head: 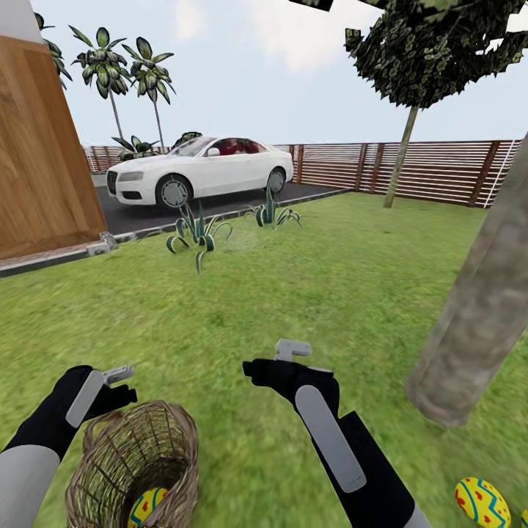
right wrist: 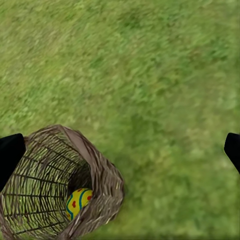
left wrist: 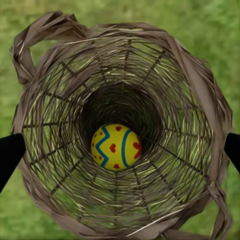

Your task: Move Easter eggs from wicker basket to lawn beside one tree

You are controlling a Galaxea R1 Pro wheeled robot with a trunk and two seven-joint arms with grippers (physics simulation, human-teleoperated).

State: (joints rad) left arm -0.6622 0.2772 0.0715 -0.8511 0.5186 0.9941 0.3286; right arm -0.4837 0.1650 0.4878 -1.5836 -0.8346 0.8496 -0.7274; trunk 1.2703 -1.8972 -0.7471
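The wicker basket (head: 110, 447) sits on the lawn (head: 293, 293) at the near left, with one yellow Easter egg (head: 147, 506) in its bottom. My left gripper (head: 117, 375) hovers over the basket's far rim; in the left wrist view it is open (left wrist: 121, 152), straight above the egg (left wrist: 116, 146) inside the basket (left wrist: 200, 75). My right gripper (head: 292, 350) is open over bare grass to the basket's right; its camera sees the basket (right wrist: 102, 175) and egg (right wrist: 77, 202). A second egg (head: 480, 502) lies near the thick tree trunk (head: 477, 315), and a sliver of a third (head: 523, 519) shows at the frame edge.
A white car (head: 198, 170) stands on the dark driveway (head: 220, 205) beyond two spiky plants (head: 194, 235). A wooden wall (head: 40, 147) rises at far left. A slatted fence (head: 433, 172) and a thin-trunked tree (head: 402, 154) close the back right.
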